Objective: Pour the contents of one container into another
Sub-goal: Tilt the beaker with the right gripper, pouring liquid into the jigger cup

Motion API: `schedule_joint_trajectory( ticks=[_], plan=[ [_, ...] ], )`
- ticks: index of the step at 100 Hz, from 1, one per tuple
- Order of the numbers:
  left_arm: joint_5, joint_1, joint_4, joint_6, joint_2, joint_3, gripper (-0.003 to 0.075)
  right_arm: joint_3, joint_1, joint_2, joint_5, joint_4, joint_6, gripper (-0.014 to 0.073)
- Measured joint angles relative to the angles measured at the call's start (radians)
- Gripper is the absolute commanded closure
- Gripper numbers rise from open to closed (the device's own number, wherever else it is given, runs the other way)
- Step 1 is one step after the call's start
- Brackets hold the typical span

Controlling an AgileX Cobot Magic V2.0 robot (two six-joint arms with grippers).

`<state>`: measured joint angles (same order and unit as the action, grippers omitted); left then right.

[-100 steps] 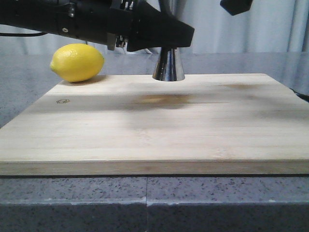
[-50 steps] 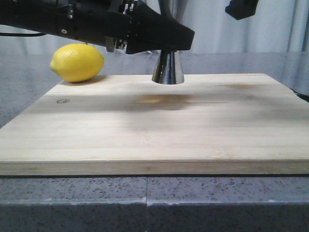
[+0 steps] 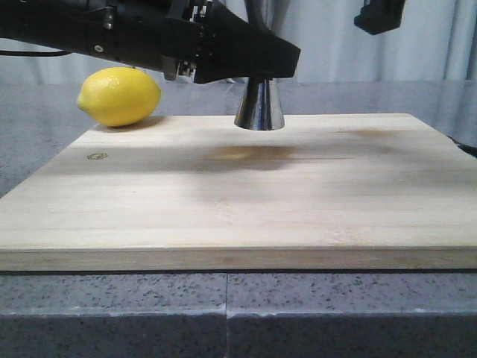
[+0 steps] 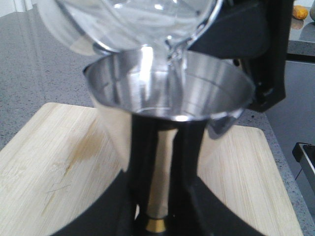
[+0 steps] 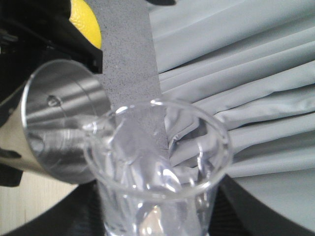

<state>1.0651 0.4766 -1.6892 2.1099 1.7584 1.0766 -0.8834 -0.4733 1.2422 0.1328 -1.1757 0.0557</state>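
My left gripper (image 3: 253, 63) is shut on the narrow waist of the steel jigger (image 3: 258, 104), whose lower cone shows just over the board's far edge. In the left wrist view the black fingers (image 4: 142, 162) clamp the jigger (image 4: 170, 88) above its gold band (image 4: 157, 225), with the upper cup open. The clear glass beaker (image 4: 133, 22) is tipped over that cup, and a thin clear stream falls from its lip. My right gripper (image 5: 160, 216) is shut on the beaker (image 5: 157, 167), with the jigger (image 5: 59, 128) beside its rim. Only a black piece of the right gripper (image 3: 380, 15) shows in the front view.
A wooden cutting board (image 3: 238, 194) covers most of the grey speckled counter (image 3: 223, 313). A yellow lemon (image 3: 119, 95) lies at the board's far left corner. Grey curtains (image 3: 432, 37) hang behind.
The visible part of the right gripper has shifted a little to the right in the front view. The left arm and the jigger have hardly moved.
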Motion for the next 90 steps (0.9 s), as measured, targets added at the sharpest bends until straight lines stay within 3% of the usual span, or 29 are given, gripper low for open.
schedule_joint_trajectory(
  ticks=[90],
  plan=[
    [0.0, 0.0, 0.002, 0.0, 0.0, 0.0, 0.0661, -0.044, 0.0, 0.0, -0.043, -0.111, 0.0, 0.0282]
  ],
)
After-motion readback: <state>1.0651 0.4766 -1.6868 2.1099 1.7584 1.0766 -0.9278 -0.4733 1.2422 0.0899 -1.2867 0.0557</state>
